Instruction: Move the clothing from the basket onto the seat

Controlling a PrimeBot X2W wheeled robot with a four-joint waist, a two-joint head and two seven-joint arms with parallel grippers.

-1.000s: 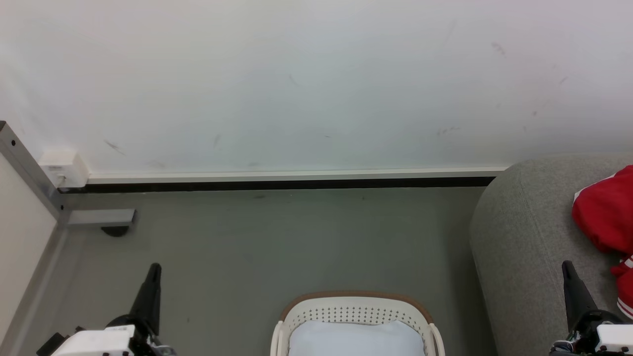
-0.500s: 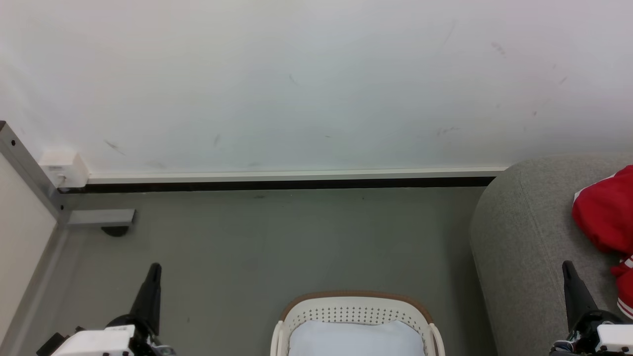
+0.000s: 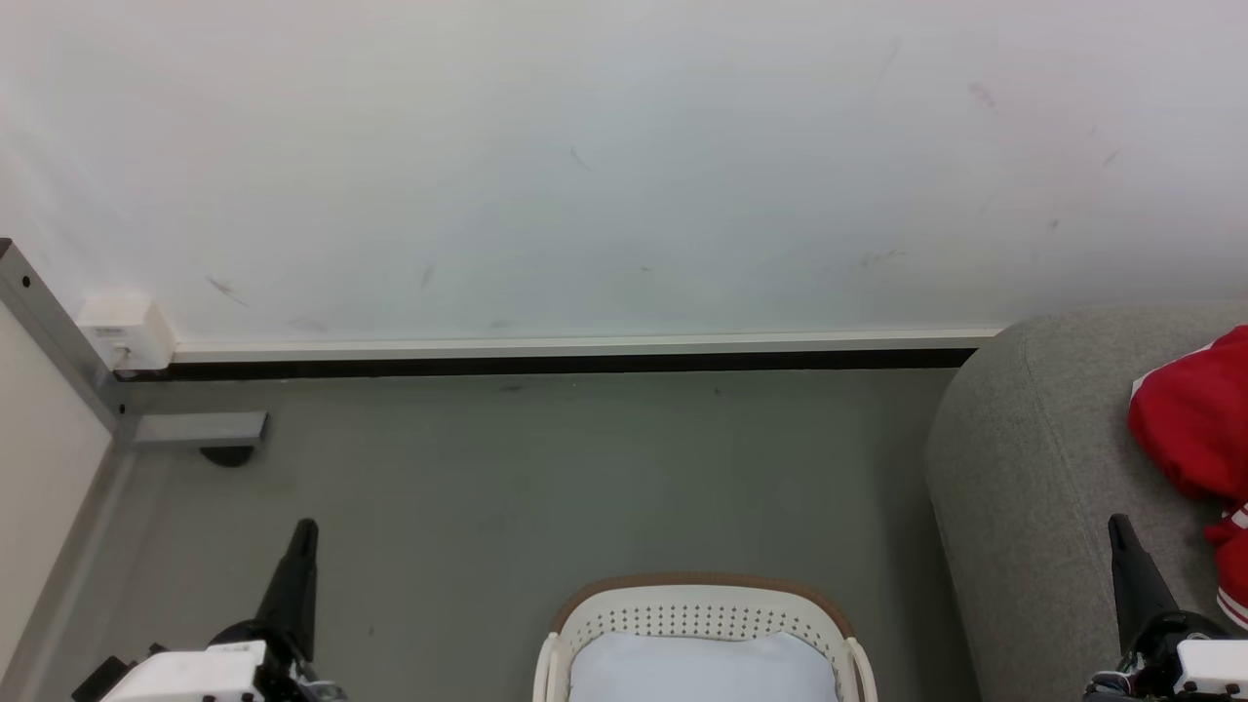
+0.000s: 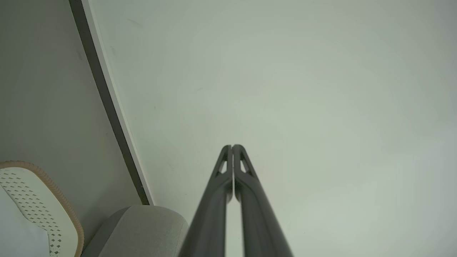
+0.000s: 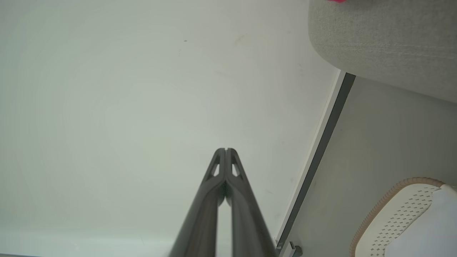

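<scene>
The red clothing (image 3: 1191, 429) with white-striped trim lies on the grey seat (image 3: 1033, 487) at the right edge of the head view. On the floor at bottom centre stands the cream basket (image 3: 702, 609), showing its white lining inside. My left gripper (image 3: 304, 531) is shut and empty at the lower left, well left of the basket. My right gripper (image 3: 1117, 526) is shut and empty at the lower right, over the seat's front. Both wrist views show shut fingertips, the left gripper (image 4: 232, 146) and the right gripper (image 5: 225, 150), pointing at the white wall.
A white wall (image 3: 604, 166) with a dark skirting strip (image 3: 546, 365) runs across the back. A grey metal frame (image 3: 58, 341) with a foot (image 3: 200, 429) and a white box (image 3: 125, 330) sits at the left. Grey floor (image 3: 546, 468) lies between wall and basket.
</scene>
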